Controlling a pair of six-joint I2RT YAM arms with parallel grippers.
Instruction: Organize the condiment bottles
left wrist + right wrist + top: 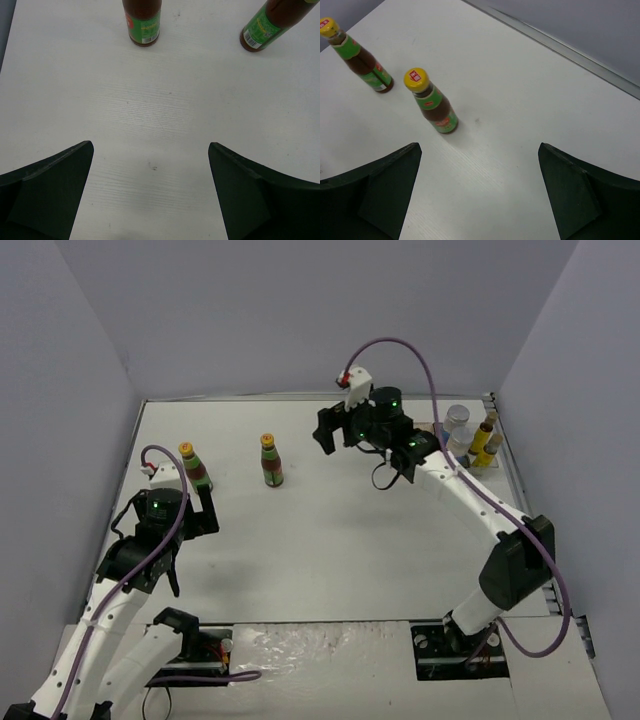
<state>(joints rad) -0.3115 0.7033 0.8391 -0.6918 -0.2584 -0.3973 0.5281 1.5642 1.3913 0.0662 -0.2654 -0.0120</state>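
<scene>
**Left wrist view.** The left pincer point(150, 145) is released, its jaws wide with nothing between them. The left bottle point(143, 25) stands upright on the counter point(160, 100) ahead, slightly left of the jaw centreline. The mid bottle point(265, 27) stands off to the right. We judge that a straight advance could straddle the left bottle instead of catching it with one finger. A bottle this tall and narrow would tip readily.

**Right wrist view.** The right pincer point(480, 145) is also released and empty. The mid bottle stands ahead and left of centre, with the left bottle beyond it. Both pincers face the same pair of bottles (we would assign one bottle per arm). If both reach in together, the arms may meet.

**Top view.** The cylinders point(457, 418) and yellow bottles point(485, 440) cluster at the far right corner, close beside the right forearm point(470, 495). A careless swing of that forearm could topple them. Nothing stands between either pincer and the two dark bottles.
</scene>
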